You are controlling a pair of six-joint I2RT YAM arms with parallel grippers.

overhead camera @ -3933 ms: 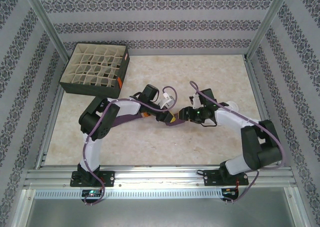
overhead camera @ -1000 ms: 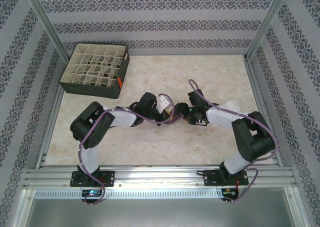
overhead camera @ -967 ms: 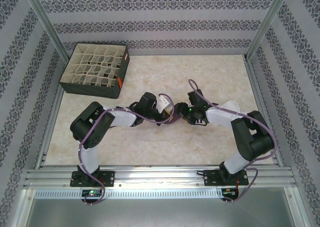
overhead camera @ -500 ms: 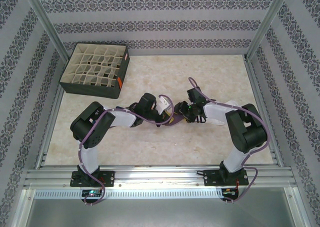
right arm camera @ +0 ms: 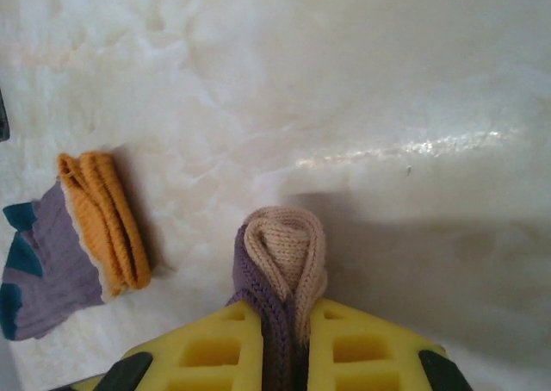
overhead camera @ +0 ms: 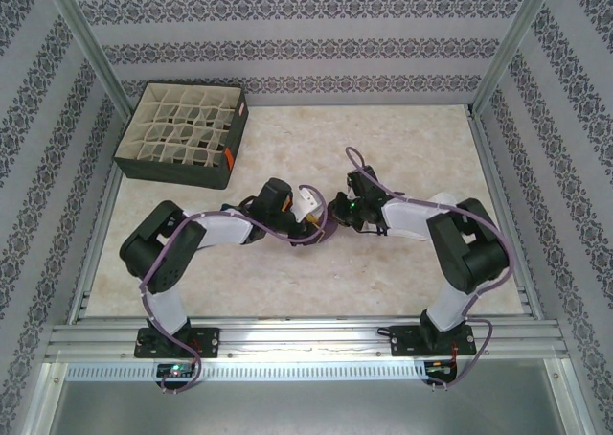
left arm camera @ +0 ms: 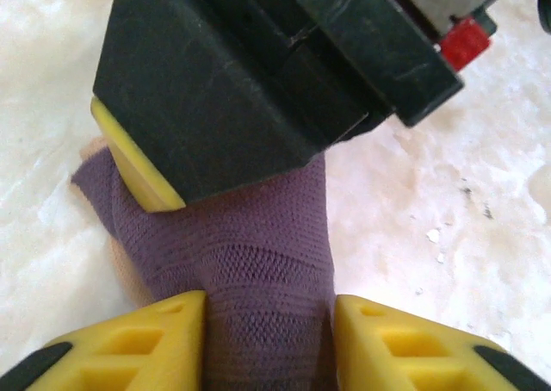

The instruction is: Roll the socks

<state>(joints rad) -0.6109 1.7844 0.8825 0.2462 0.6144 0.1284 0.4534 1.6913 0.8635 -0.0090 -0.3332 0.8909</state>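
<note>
Your pale marbled table (overhead camera: 421, 138) carries a divided box (overhead camera: 185, 133) at upper left and purple socks (overhead camera: 323, 230) at centre.

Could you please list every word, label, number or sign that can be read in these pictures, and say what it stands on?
No text can be read in any of these views.
The orange label on the dark box: too small to read.
The purple sock and the folded sock: no writing shows on either.
</note>
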